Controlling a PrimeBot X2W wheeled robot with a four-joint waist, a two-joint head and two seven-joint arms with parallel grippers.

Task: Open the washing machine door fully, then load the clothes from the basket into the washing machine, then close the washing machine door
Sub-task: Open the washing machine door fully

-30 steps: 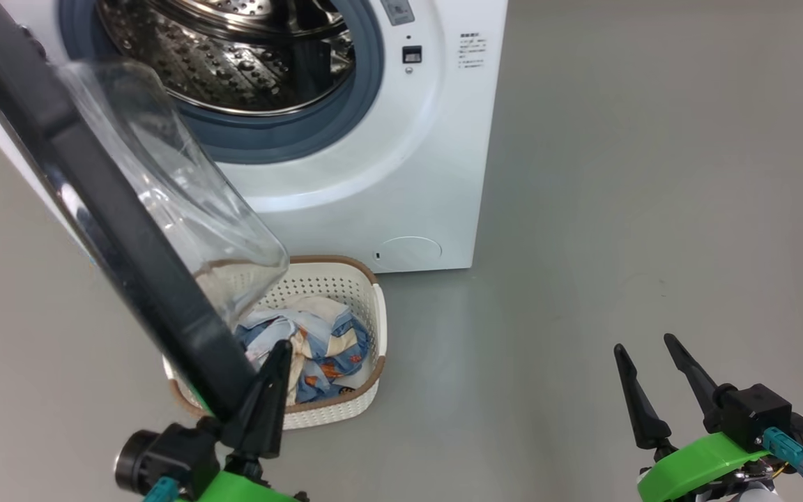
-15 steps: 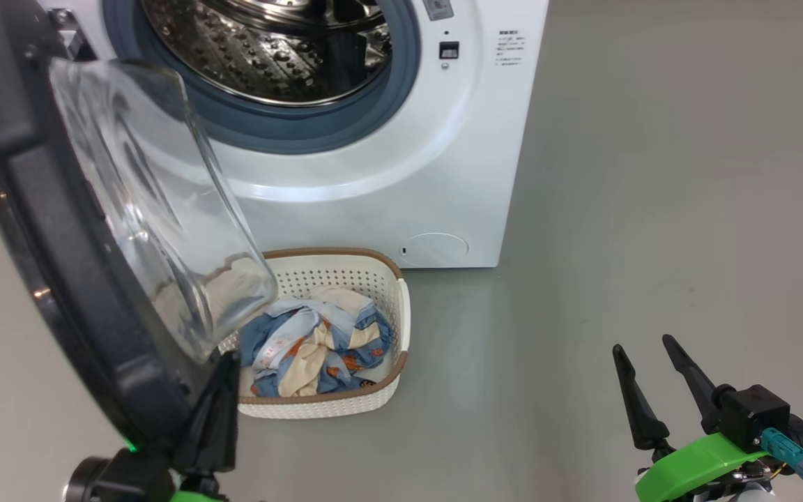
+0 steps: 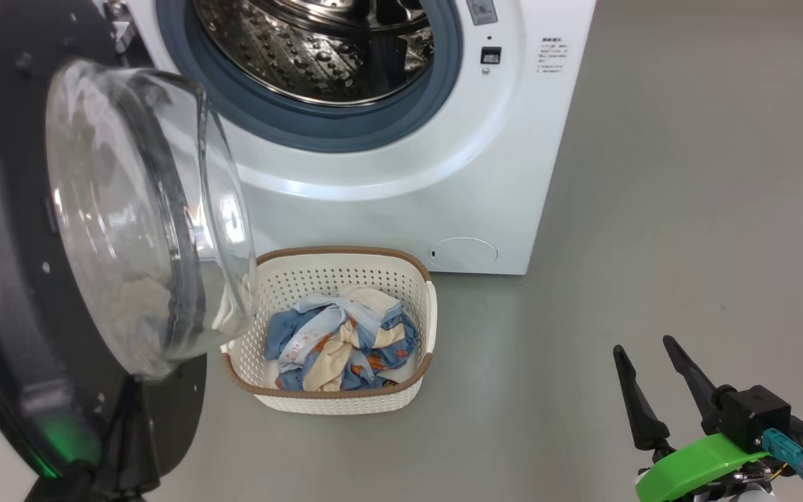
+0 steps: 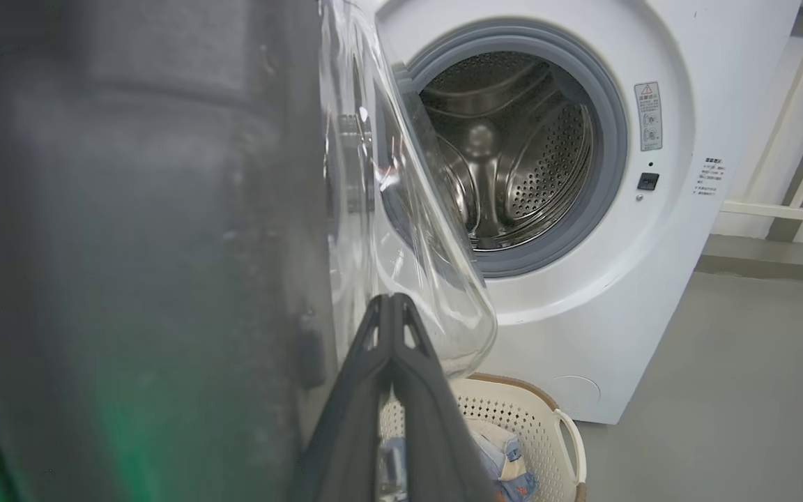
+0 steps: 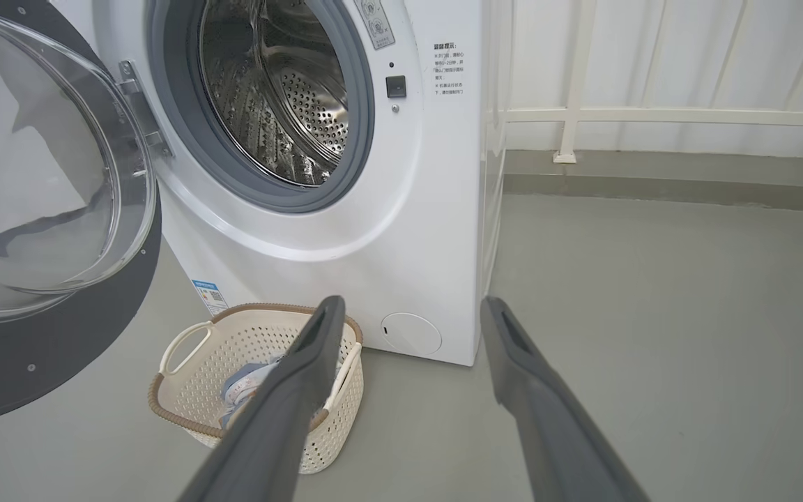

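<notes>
A smooth grey floor bore the washer, and the basket stood on it just before the washer's front, both upright.

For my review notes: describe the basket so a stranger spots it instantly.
Start at the white front-loading washing machine. On the grey floor before it sits a small cream perforated plastic basket. Its brown rim and blue printed clothes inside set it apart.

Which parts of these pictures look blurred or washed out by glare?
Left wrist view: the washing machine door is a close, out-of-focus dark smear with a green glow. Head view: its glass bowl carries pale reflections. Right wrist view: crisp, with bright glints on the steel drum.
</notes>
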